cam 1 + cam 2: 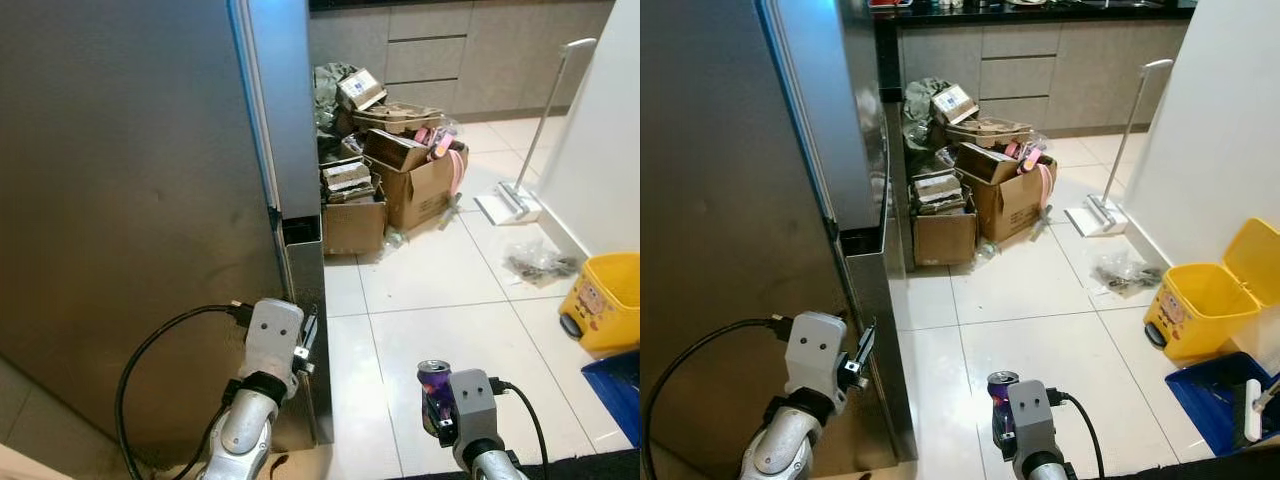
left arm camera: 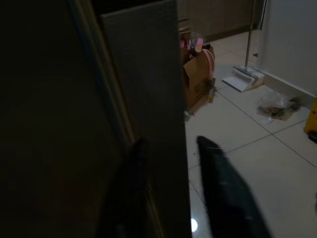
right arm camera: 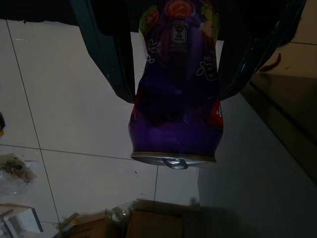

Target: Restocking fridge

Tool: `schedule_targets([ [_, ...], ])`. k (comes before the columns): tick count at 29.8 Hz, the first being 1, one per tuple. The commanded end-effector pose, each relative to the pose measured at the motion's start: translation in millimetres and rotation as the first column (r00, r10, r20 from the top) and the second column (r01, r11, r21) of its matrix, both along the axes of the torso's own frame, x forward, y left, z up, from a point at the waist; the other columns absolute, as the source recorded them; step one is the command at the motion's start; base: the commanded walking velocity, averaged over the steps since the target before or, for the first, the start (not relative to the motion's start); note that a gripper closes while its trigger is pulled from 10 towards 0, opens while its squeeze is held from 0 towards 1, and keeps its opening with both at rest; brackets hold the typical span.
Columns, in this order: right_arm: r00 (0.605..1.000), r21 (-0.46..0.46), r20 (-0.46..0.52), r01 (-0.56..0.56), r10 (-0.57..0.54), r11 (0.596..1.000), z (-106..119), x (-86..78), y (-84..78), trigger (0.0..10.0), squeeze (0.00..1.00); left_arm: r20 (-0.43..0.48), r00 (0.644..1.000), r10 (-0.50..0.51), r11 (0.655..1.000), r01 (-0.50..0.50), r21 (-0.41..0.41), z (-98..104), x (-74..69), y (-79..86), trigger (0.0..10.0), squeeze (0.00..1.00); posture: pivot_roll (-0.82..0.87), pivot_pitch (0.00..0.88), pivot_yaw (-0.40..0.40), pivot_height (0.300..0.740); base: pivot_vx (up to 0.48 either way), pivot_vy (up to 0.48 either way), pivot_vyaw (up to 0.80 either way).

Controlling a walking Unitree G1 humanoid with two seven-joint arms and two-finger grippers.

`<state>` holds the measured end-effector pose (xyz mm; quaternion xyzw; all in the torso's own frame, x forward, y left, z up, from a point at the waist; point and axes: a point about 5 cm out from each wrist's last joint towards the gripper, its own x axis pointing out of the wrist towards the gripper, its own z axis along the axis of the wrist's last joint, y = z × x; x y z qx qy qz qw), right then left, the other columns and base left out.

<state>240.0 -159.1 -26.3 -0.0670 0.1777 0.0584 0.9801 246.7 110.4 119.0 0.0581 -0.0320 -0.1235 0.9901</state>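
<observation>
At the edge of the tall grey fridge door (image 1: 140, 200), our left gripper (image 2: 171, 163) has its two black fingers spread, one on each side of the door's edge, while our right gripper (image 3: 173, 54) holds the purple drink can (image 3: 176, 94) low over the white tiled floor (image 1: 440, 290). We should close firmly on the door edge and pull smoothly, keeping the can level and well apart from the swinging door. The can's label bears small emblems and white motifs; we cannot read any brand name.
</observation>
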Motion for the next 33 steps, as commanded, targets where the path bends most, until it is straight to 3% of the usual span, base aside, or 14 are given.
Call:
schedule_targets([
  [1,1.0,-0.005,-0.004,-0.004,0.004,1.0,-2,-2.2,0.7,10.0,0.0,0.003,1.0,0.004,1.0,-0.004,-0.023,4,0.5,-3.1,0.0,0.0,-0.08,0.055,0.009,0.74,0.0,0.0,0.0],
  [6,1.0,-0.01,-0.004,-0.001,0.001,1.0,-1,-1.8,-1.4,10.0,0.0,-0.001,0.998,0.06,0.998,-0.06,-0.013,7,10.7,-4.6,0.0,0.0,-0.09,0.054,0.002,0.74,0.0,0.0,0.0],
  [7,1.0,-0.01,-0.004,-0.001,0.001,1.0,-1,-1.8,-1.2,10.0,0.0,-0.004,0.997,0.079,0.997,-0.079,-0.012,8,16.0,-6.5,6.8,0.0,-0.09,0.054,0.002,0.74,0.0,0.0,0.0],
  [8,1.0,-0.01,-0.004,-0.001,0.001,1.0,-1,-1.8,-1.2,10.0,0.0,-0.004,0.997,0.079,0.997,-0.079,-0.012,8,16.0,-6.5,6.8,0.0,-0.09,0.054,0.002,0.74,0.0,0.0,0.0],
  [9,1.0,-0.009,-0.004,-0.002,0.002,1.0,-1,-1.7,-0.4,10.0,0.0,-0.005,0.996,0.094,0.995,-0.095,-0.022,11,23.0,-10.6,10.0,0.0,-0.09,0.053,0.001,0.74,0.0,0.0,0.0],
  [14,1.0,-0.004,-0.001,-0.004,0.004,1.0,-1,-0.9,2.2,10.0,0.0,0.024,0.993,0.113,0.993,-0.112,-0.031,22,30.4,-15.0,10.0,0.0,-0.09,0.053,0.004,0.74,0.0,0.0,0.0],
  [23,1.0,-0.003,-0.001,-0.002,0.002,1.0,-1,-1.5,1.7,10.0,0.0,0.047,0.982,0.18,0.983,-0.179,-0.029,29,38.6,-7.0,10.0,0.0,-0.09,0.054,0.004,0.74,0.0,0.0,0.0],
  [33,1.0,-0.004,-0.003,-0.002,0.002,1.0,-1,-2.1,1.0,10.0,0.0,0.033,0.98,0.194,0.981,-0.194,-0.003,25,39.3,1.1,10.0,0.0,-0.09,0.056,0.003,0.74,0.0,0.0,0.0],
])
